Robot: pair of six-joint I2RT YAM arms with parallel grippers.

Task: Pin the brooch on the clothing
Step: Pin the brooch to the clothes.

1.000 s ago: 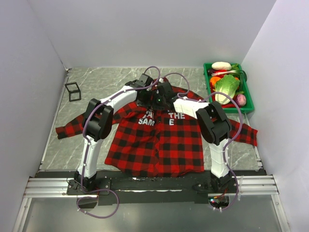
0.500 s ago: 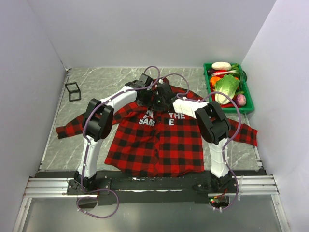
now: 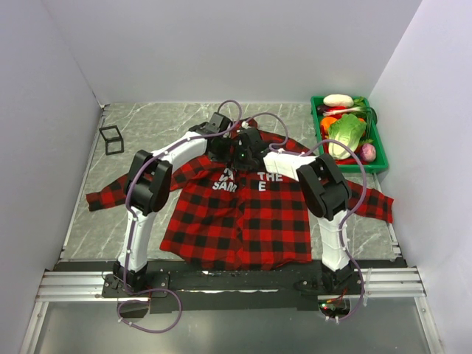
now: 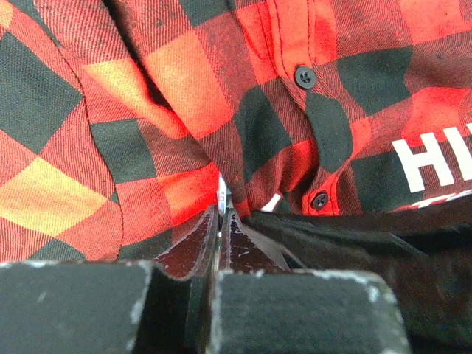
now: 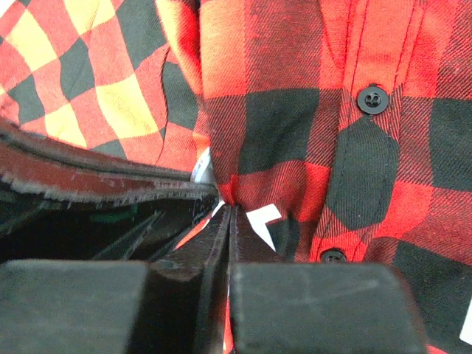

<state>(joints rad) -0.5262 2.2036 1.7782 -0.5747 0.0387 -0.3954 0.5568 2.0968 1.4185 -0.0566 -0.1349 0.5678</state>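
- Marbled bench (image 3: 147, 125) under the shirt (image 3: 236, 221); your two hands meet tip to tip at its chest, upper centre.
- Left hand (image 4: 221, 206) closed, right hand (image 5: 227, 203) pinching a shirt fold; brooch barely visible at the left fingertips.

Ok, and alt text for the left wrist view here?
The left gripper, jaws shut, holds the brooch against a puckered fold of the red-and-black plaid shirt beside its button placket, a small pale sliver showing at the fingertips. Two black buttons and white printed letters lie to the right.
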